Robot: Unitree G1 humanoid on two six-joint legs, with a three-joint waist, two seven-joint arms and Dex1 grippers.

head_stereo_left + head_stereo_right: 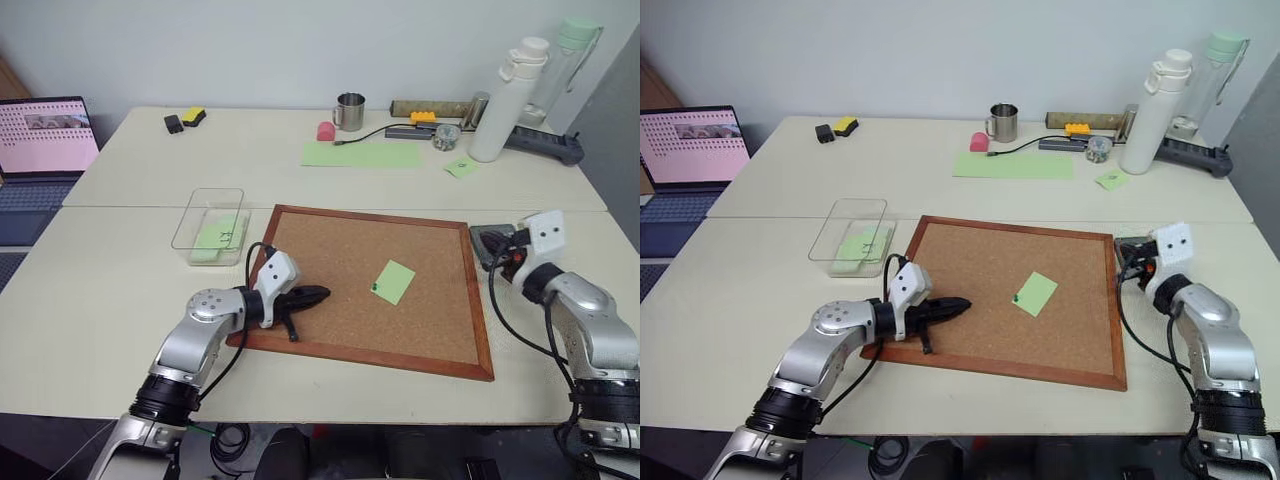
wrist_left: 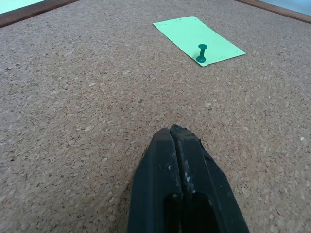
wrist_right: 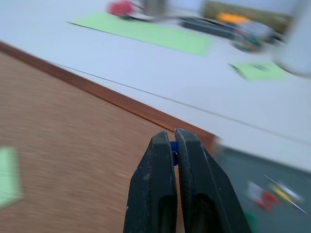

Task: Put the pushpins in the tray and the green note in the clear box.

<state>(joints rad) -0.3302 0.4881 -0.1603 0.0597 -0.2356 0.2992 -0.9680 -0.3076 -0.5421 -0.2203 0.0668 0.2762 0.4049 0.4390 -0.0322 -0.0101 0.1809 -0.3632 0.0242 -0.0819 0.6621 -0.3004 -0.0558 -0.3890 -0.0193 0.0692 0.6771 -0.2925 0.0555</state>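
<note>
The green note (image 1: 393,281) lies on the cork board (image 1: 330,250), held by a dark green pushpin (image 2: 201,52) at its near corner. My left gripper (image 1: 318,294) hovers low over the board's left part, pointing at the note from a hand's length away, shut and empty. At the board's right edge my right gripper (image 3: 173,138) is shut on a small blue pushpin (image 3: 173,146), beside the dark grey tray (image 1: 487,240). The clear box (image 1: 210,225) stands left of the board with a marked green note inside.
At the back of the table lie a long pale green sheet (image 1: 362,154), a metal mug (image 1: 350,112), a white bottle (image 1: 510,100), a small marked green note (image 1: 461,167) and a power strip (image 1: 545,142). A laptop (image 1: 45,135) sits at the far left.
</note>
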